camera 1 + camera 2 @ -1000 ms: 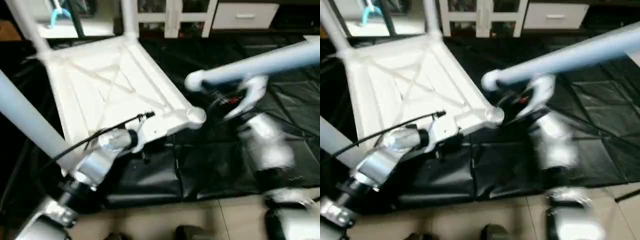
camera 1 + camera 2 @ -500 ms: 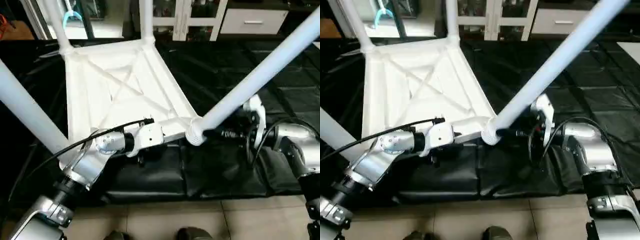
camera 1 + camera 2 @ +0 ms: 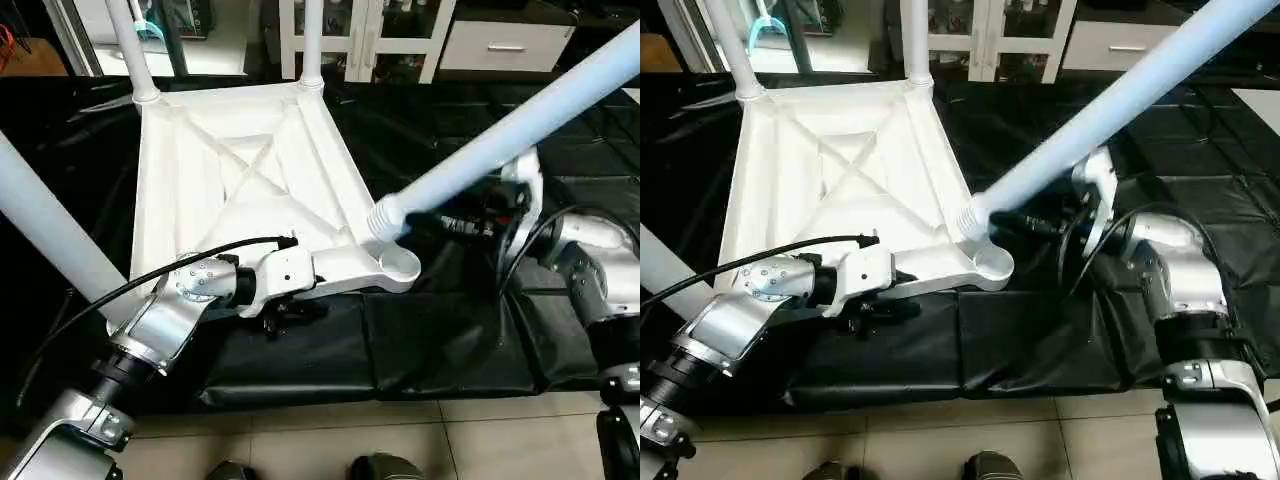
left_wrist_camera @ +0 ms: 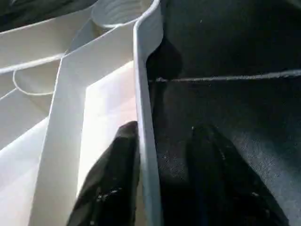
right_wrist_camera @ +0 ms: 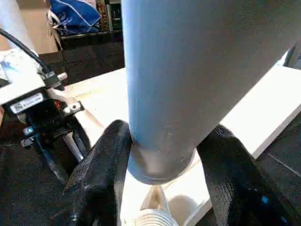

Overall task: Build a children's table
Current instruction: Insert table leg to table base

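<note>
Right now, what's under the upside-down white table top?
A black sheet lies under the table top and stretches past its edges. What lies beneath its middle is covered by the top itself.

Sheet: a black sheet covers the work table, with fold creases showing in it.
Floor: beige tiled floor [image 3: 330,440] runs along the near edge of the sheet, with grout lines visible.
Cabinet: white glass-door cabinet [image 3: 365,30] stands at the far side, behind the sheet.
Drawer unit: white drawer front [image 3: 505,45] with a small handle sits just beside the cabinet.
Blue bag: a blue bag [image 5: 77,16] rests at the far side on a dark surface.
Teal item: a small teal object [image 3: 765,30] hangs near the far left; what it is cannot be told.
</note>
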Controlling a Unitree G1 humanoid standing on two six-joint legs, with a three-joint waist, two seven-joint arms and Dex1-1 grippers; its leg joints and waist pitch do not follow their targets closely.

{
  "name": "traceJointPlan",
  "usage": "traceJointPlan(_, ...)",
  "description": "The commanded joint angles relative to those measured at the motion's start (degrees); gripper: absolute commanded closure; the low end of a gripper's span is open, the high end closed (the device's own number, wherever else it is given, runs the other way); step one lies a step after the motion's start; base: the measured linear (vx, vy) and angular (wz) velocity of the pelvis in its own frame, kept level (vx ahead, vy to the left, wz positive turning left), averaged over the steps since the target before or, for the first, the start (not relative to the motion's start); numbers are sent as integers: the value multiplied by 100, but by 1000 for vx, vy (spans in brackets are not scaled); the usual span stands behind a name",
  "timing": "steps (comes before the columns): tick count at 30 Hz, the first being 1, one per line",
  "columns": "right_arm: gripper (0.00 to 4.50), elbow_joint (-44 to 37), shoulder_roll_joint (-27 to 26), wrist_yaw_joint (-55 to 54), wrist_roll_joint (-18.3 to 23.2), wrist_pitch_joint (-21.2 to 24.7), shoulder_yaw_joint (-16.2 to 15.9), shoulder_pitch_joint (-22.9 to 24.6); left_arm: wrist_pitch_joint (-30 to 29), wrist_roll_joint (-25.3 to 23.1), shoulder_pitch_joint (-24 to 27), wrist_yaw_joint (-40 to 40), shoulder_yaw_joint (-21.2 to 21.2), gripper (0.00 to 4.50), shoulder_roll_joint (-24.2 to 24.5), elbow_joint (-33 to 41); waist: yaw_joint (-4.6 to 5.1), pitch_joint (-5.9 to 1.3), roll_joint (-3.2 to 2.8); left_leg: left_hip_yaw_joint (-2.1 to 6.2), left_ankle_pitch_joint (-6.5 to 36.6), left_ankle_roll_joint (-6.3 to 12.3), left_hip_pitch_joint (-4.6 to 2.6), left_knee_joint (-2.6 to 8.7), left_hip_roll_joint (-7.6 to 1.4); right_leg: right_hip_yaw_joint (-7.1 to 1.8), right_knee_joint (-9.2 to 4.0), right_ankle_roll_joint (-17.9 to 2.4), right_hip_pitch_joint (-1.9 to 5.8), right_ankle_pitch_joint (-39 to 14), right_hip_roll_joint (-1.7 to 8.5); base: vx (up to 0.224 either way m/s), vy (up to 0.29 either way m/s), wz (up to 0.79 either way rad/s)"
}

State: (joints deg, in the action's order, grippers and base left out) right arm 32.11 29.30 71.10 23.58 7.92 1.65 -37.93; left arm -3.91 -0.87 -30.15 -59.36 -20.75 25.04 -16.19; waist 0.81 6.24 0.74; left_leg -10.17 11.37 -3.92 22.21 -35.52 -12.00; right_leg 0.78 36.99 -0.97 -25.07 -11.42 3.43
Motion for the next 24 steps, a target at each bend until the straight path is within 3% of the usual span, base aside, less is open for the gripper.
traceJointPlan(1, 259, -32, 24, -119, -161, -182, -3, -100, -27, 254, -128, -41, 184, 232, -107, 123, 11, -523, 92, -71, -74, 955, -73, 296, -55, -161, -336, -1861, 440, 593, 240, 0, 0, 0)
traceJointPlan(2, 259, 13, 23, -223, -261, -242, -15, -125, -62, 369, -180, -58, 269, 202, -130, 129, 6, -520, 98, -70, -65, 961, -66, 296, -50, -159, -335, -1862, 444, 607, 241, 0, 0, 0)
traceJointPlan(5, 259, 197, 5, -621, -473, -329, 2, -286, -176, 736, -370, -118, 559, 189, -198, 209, 7, -580, 91, -65, -60, 889, -72, 277, -34, -152, -322, -1893, 462, 541, 251, 0, 0, 0)
traceJointPlan(7, 259, 338, 35, -1048, -728, -290, -31, -497, -497, 1348, -665, -63, 1069, 187, -335, 399, 3, -614, 79, -58, -77, 814, -66, 270, -25, -148, -305, -1913, 491, 547, 245, 0, 0, 0)
traceJointPlan(8, 259, 341, 48, -1106, -779, -277, -46, -530, -620, 1528, -735, 4, 1216, 172, -400, 444, 3, -613, 81, -73, -122, 777, -69, 259, -19, -155, -293, -1965, 486, 707, 235, 0, 0, 0)
traceJointPlan(9, 259, 318, 66, -1122, -802, -179, -74, -565, -743, 1767, -847, 176, 1440, 172, -528, 466, -13, -658, 51, -65, -156, 778, -75, 245, -17, -151, -271, -2003, 513, 815, 235, 0, 0, 0)
traceJointPlan(10, 259, 307, 70, -1131, -807, -135, -92, -577, -788, 1874, -893, 255, 1544, 155, -586, 470, -16, -656, 76, -67, -210, 831, -58, 235, -13, -152, -264, -2035, 517, 1033, 221, 0, 0, 0)
traceJointPlan(11, 259, 192, 165, -984, -897, 151, -281, -619, -798, 2225, -1151, 758, 1941, 152, -877, 444, -14, -697, 52, -75, -282, 895, -48, 212, -4, -155, -243, -2092, 556, 1287, 210, 0, 0, 0)
traceJointPlan(12, 259, 115, 229, -872, -977, 332, -409, -645, -789, 2443, -1323, 1095, 2193, 152, -1069, 425, -39, -703, 55, -57, -316, 904, -34, 196, 13, -137, -231, -2093, 567, 1392, 192, 0, 0, 0)
traceJointPlan(13, 259, 22, 292, -743, -1057, 535, -551, -672, -838, 2683, -1470, 1354, 2398, 141, -1227, 447, -47, -709, 22, -53, -329, 925, -36, 198, 10, -142, -225, -2115, 579, 1483, 192, 0, 0, 0)
traceJointPlan(14, 259, -111, 378, -558, -1136, 780, -726, -713, -925, 2968, -1611, 1517, 2550, 124, -1368, 537, -88, -728, 48, -50, -366, 1003, -31, 178, 9, -132, -205, -2168, 591, 1689, 175, 0, 0, 0)
traceJointPlan(15, 259, -252, 433, -396, -1206, 1025, -900, -793, -1096, 3235, -1708, 1509, 2598, 112, -1444, 689, -123, -727, -27, -37, -371, 1016, -40, 174, -5, -126, -191, -2191, 580, 1710, 192, 0, 0, 0)
traceJointPlan(16, 259, -292, 448, -348, -1228, 1090, -954, -818, -1132, 3295, -1737, 1514, 2605, 112, -1466, 728, -145, -723, 31, -50, -365, 1044, -27, 167, -20, -123, -199, -2156, 575, 1690, 193, 0, 0, 0)
traceJointPlan(18, 259, -487, 454, -103, -1457, 1515, -1371, -1112, -1561, 3712, -1978, 1470, 2664, 96, -1625, 1027, -186, -708, -19, -44, -256, 1007, -44, 167, -35, -116, -206, -2170, 554, 1469, 201, 0, 0, 0)
traceJointPlan(20, 259, -469, 414, -76, -1529, 1522, -1453, -1198, -1634, 3651, -2028, 1471, 2652, 76, -1652, 1033, -199, -691, -26, -60, -31, 917, -57, 154, -50, -120, -236, -2127, 503, 1042, 213, 0, 0, 0)
traceJointPlan(23, 259, -351, 364, -40, -2026, 1347, -1894, -1523, -1906, 3517, -2051, 1503, 2470, 57, -1677, 1012, -238, -668, -52, -48, 265, 702, -79, 165, -45, -133, -271, -2010, 494, 537, 219, 0, 0, 0)
traceJointPlan(24, 259, -351, 364, -40, -2026, 1347, -1894, -1523, -1906, 3517, -2051, 1503, 2470, 53, -1677, 1012, -244, -677, -57, -44, 280, 645, -87, 162, -46, -133, -264, -1995, 490, 489, 223, 0, 0, 0)
